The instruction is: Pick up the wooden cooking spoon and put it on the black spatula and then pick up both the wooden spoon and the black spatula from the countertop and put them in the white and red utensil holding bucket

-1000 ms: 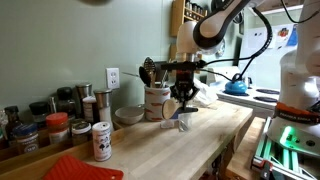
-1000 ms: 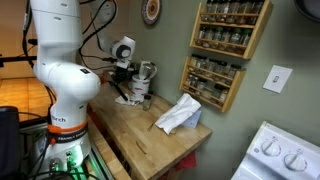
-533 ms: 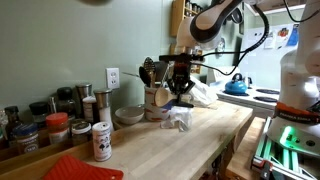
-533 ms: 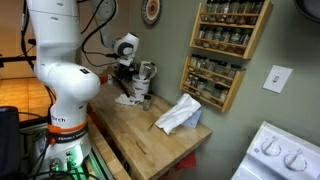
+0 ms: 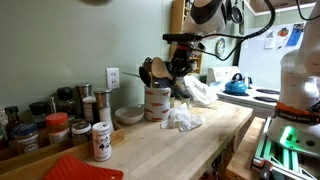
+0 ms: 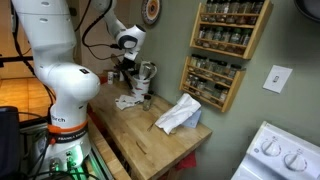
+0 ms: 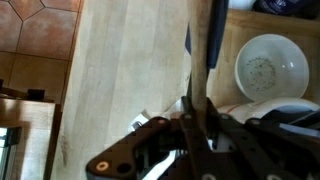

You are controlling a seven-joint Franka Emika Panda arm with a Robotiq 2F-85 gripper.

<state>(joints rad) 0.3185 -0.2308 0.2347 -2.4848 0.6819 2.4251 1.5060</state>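
Lower middle of the wrist view, the jaws grip the wooden cooking spoon [image 7: 199, 50] and black spatula [image 7: 215, 35] together (handles side by side), over the table [image 7: 130, 60].

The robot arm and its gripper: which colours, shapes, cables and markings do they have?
The arm is made of rounded, glossy white segments with darker bands at the joints. Black cables loop loosely along it. Its base glows green, and the dark lettering above the base is too small to read. The gripper is black, with two slim dark fingers.
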